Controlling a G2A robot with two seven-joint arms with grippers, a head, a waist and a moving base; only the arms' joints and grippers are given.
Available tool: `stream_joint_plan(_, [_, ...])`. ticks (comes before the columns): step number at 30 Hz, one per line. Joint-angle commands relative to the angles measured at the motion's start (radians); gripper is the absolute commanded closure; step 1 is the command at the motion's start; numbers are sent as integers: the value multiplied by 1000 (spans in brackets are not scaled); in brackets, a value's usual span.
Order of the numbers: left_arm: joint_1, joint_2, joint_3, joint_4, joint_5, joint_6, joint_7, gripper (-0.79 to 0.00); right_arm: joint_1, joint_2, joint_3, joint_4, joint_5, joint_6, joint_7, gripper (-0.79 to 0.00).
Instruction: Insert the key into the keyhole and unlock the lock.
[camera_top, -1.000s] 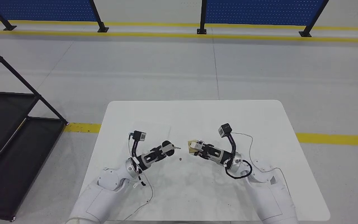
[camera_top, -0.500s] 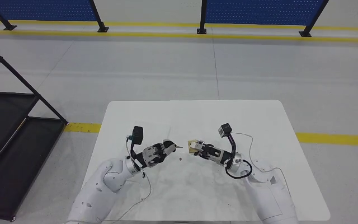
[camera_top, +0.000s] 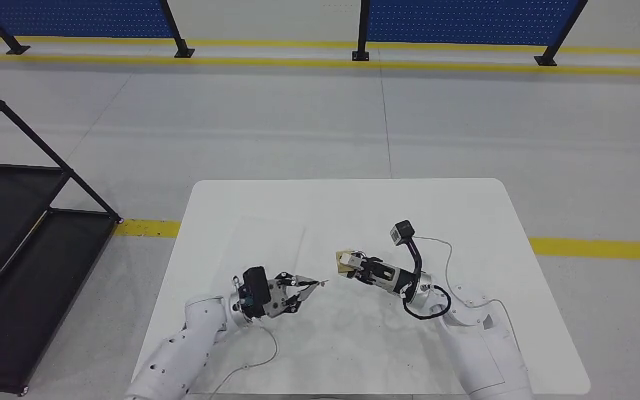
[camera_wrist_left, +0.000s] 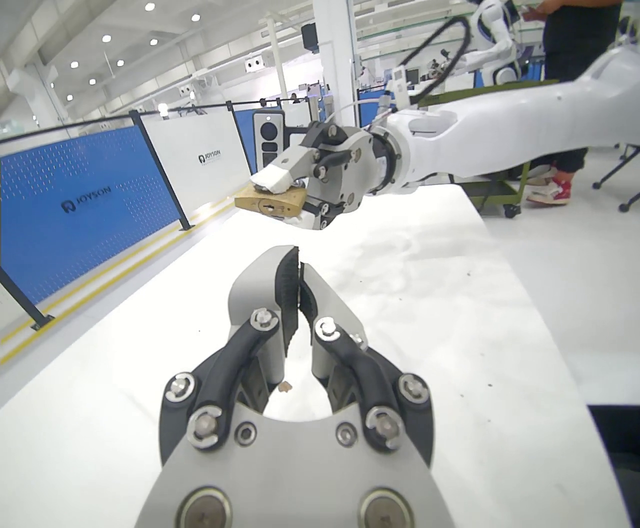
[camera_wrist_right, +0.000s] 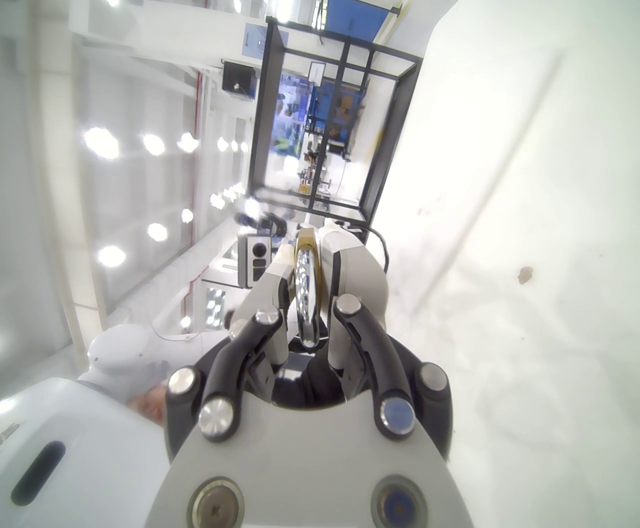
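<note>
**Key and padlock held apart above the table**

- left end effector (camera_wrist_left: 299, 262): pads (camera_wrist_left: 287, 285) pressed together on one thin key (camera_top: 314, 287). The key is edge-on in the wrist view, and its tip pokes out toward the padlock (camera_wrist_left: 270, 202). This end effector sits left of the padlock, near it but not touching, well above the table (camera_wrist_left: 425, 300).
- right end effector (camera_wrist_left: 286, 200): clamped on the brass padlock, one pad on each broad face, and holding it off the table. The shackle (camera_wrist_right: 306, 295) points back into the end effector. The keyhole (camera_wrist_left: 268, 206) faces the key.
- Count: two end effectors, one key, one padlock, one keyhole. One brown speck (camera_wrist_left: 285, 386) lies on the table left of the padlock, under the left end effector.
- Writing: the blue barrier panels (camera_wrist_left: 90, 200) beyond the padlock carry a white logo and word. One white panel (camera_wrist_left: 200, 160) carries the same in dark print.
</note>
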Motion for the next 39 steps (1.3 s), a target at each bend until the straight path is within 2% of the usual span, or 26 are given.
stream_joint_plan(1, [-12, 5, 9, 17, 60, 50, 83, 0, 0, 0, 0, 0, 0, 0, 0, 0])
stream_joint_plan(4, [-25, 10, 15, 38, 91, 93, 141, 0, 0, 0, 0, 0, 0, 0, 0, 0])
stream_joint_plan(16, [-25, 10, 15, 38, 91, 93, 141, 0, 0, 0, 0, 0, 0, 0, 0, 0])
stream_joint_plan(17, [-28, 10, 13, 30, 107, 119, 120, 0, 0, 0, 0, 0, 0, 0, 0, 0])
stream_joint_plan(20, [-31, 14, 23, 14, 180, 216, 111, 0, 0, 0, 0, 0, 0, 0, 0, 0])
stream_joint_plan(22, [-42, 23, 23, 11, 334, 370, 113, 0, 0, 0, 0, 0, 0, 0, 0, 0])
stream_joint_plan(27, [-73, 34, 20, 52, 477, 581, 178, 0, 0, 0, 0, 0, 0, 0, 0, 0])
stream_joint_plan(31, [-99, 47, 8, 64, 632, 804, 229, 0, 0, 0, 0, 0, 0, 0, 0, 0])
stream_joint_plan(39, [-149, 65, -11, 90, 752, 1040, 354, 0, 0, 0, 0, 0, 0, 0, 0, 0])
